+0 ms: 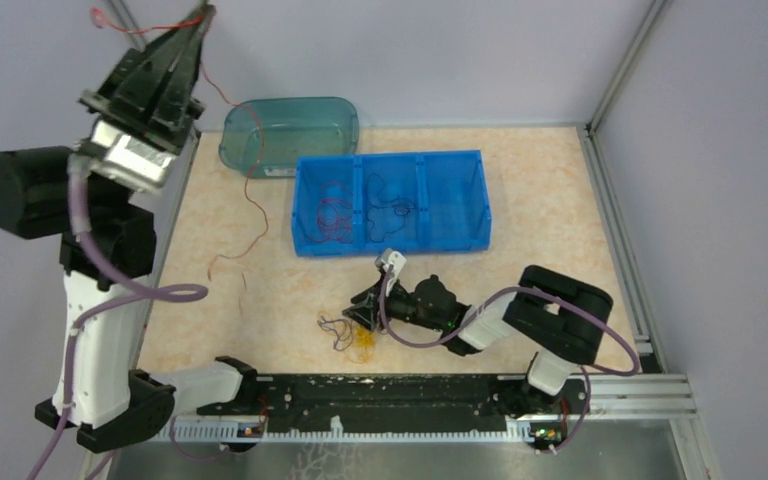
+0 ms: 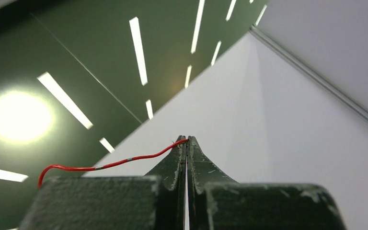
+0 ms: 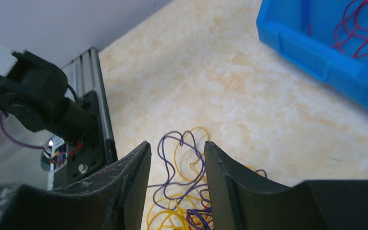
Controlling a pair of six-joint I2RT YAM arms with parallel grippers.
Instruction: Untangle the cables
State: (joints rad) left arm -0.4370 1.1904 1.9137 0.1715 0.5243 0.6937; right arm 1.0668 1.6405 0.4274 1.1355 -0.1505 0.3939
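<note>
- Left pincer (image 1: pixel 205 14), up high over the table's (image 1: pixel 540 200) far left corner, is pinched fully closed on one end of a red wire (image 2: pixel 124 160). A short tail of the wire curls out past the fingertips.
- Right pincer (image 3: pixel 177 146) sits low near the front of the table with its jaws parted and a clear gap between them, gripping nothing. A clump of purple and yellow wires (image 3: pixel 182 191) lies on the table just beneath that gap.
- From overhead, the red wire hangs from the high pincer in a long slack line. It passes in front of a teal tub (image 1: pixel 290 101) and ends in a squiggle on the table, well apart from the clump.
- Handling, as a judgement: the wires look very light, thin and limp, with a springy curl.
  - A strand would likely slip unless it is nipped squarely at the fingertips.
  - Any pull would probably drag the whole clump, since nothing weighs it down.
  - The best hold seems to be a free loop at the clump's edge, such as the purple one standing out on its far side, not the dense middle.
- Behind the clump stands a blue bin (image 1: pixel 390 157) with three compartments. More red wires (image 1: pixel 335 215) lie in its left one and dark wires (image 1: pixel 392 205) in its middle one.
- Hard to make out:
  - The right wrist view cuts off the clump's near part behind the fingers.
  - Which strand crosses over which cannot be told.
  - Overhead, the clump is tiny and partly under the pincer.
  - The left wrist view shows only wall and ceiling lights beyond the fingertips.
</note>
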